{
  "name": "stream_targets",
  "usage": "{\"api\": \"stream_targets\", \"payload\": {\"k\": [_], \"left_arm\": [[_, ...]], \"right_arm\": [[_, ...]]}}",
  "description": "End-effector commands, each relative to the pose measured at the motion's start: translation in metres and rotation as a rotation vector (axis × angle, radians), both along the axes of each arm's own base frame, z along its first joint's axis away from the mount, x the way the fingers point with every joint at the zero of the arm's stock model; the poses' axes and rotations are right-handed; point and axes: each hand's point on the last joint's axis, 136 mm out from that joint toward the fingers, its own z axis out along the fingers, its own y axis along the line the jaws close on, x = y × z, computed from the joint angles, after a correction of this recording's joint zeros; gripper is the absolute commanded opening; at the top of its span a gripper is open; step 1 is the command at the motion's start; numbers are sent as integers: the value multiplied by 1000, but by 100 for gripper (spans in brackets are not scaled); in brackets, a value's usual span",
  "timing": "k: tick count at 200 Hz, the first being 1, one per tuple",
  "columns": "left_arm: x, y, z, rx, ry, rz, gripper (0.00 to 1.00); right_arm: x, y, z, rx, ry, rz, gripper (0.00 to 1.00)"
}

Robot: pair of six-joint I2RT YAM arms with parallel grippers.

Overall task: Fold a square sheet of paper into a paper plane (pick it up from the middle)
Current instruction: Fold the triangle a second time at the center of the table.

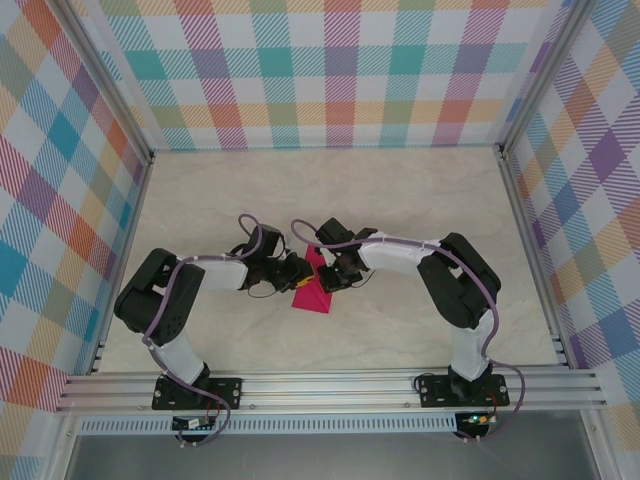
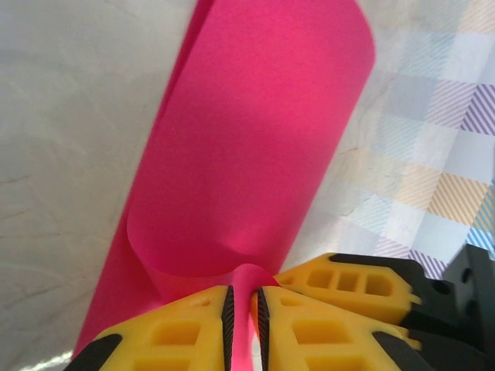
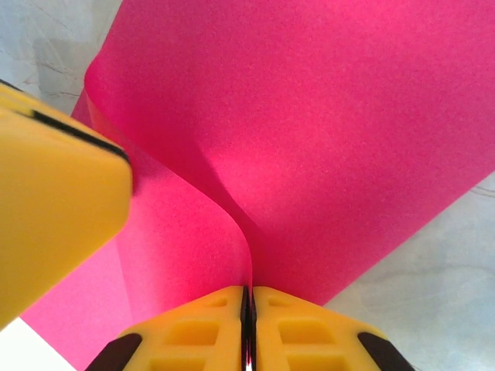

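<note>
The square sheet of paper (image 1: 312, 296) is magenta-pink and bent into a loose curl, lifted at the table's middle between both grippers. My left gripper (image 2: 244, 297) has a fold of the sheet (image 2: 255, 139) between its nearly closed yellow fingers, and the paper fills the narrow gap. My right gripper (image 3: 248, 292) is nearly closed around the sheet's edge (image 3: 325, 139), which curves up and away from it. In the top view the left gripper (image 1: 298, 272) and right gripper (image 1: 330, 276) sit almost tip to tip. Each wrist view catches a finger of the other gripper (image 2: 371, 286), (image 3: 54, 193).
The pale marble-look table (image 1: 400, 200) stretches away behind the arms. Plaid walls (image 1: 330, 70) close it in on three sides. A metal rail (image 1: 330, 388) runs along the near edge, where both arm bases stand.
</note>
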Motion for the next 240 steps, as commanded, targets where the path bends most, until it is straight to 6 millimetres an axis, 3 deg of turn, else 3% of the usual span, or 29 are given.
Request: {"api": "stream_targets", "payload": {"k": [1, 48, 88, 114, 147, 189, 216, 240], "left_arm": [[-7, -2, -14, 7, 26, -11, 18], [-13, 7, -29, 68, 49, -5, 17], [-16, 9, -35, 85, 57, -11, 16], [-17, 11, -37, 94, 58, -7, 16], [-17, 11, -38, 94, 59, -4, 16], [-16, 10, -37, 91, 52, -6, 16], [-16, 9, -37, 86, 53, -7, 16], [-16, 10, -37, 85, 52, -8, 16]], "right_arm": [[1, -5, -12, -26, 10, -16, 11], [3, -7, -8, -32, -1, -30, 14], [7, 0, 20, 28, -36, -47, 27], [9, -8, 41, 40, -74, -98, 37], [-4, -10, 54, 107, -45, -144, 43], [-33, 23, 60, 324, 120, -147, 20], [-41, 40, 55, 362, 181, -146, 15], [-41, 43, 44, 328, 198, -164, 14]]}}
